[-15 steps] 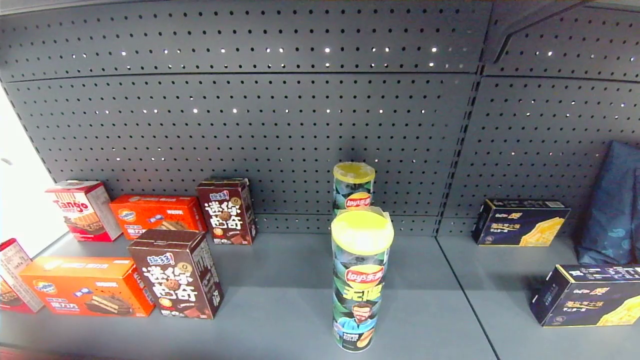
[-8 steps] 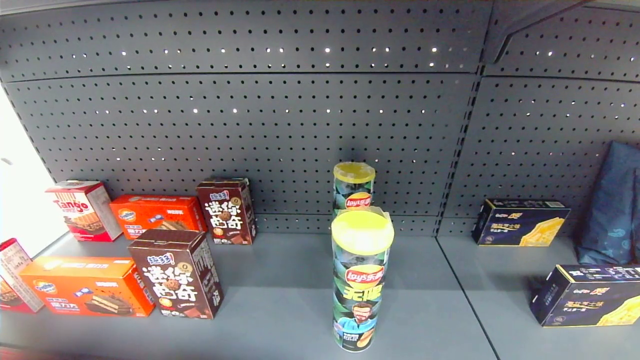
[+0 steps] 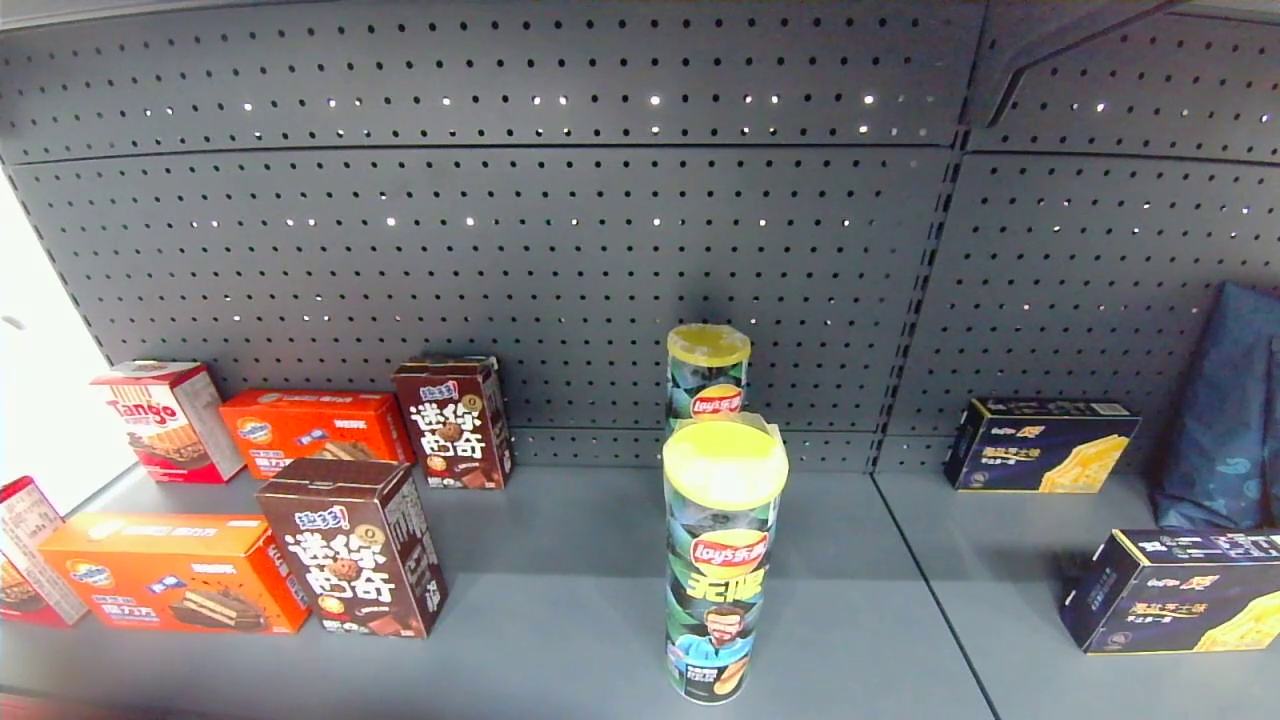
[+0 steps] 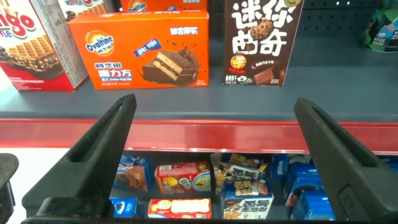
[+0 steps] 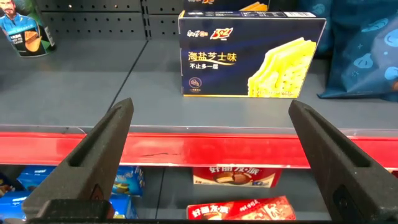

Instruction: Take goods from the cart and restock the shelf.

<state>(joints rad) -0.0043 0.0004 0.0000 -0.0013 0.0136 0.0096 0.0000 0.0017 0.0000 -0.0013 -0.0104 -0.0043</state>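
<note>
On the grey shelf (image 3: 560,560) stand two green chip cans with yellow lids, one in front (image 3: 722,560) and one behind it (image 3: 707,375). To their left are brown cookie boxes (image 3: 355,560) and orange cake boxes (image 3: 175,572). To their right lie dark blue cracker boxes (image 3: 1180,590). My left gripper (image 4: 211,162) is open and empty, in front of the shelf's red front edge (image 4: 199,134), facing an orange cake box (image 4: 140,50) and a brown cookie box (image 4: 261,40). My right gripper (image 5: 208,165) is open and empty, facing a dark blue cracker box (image 5: 249,56).
A red-and-white wafer box (image 3: 165,420) stands at the back left, and a dark blue bag (image 3: 1225,410) leans at the far right. Below the red edge, a lower shelf holds several snack packs (image 4: 205,186). Bare shelf lies between the cans and the boxes.
</note>
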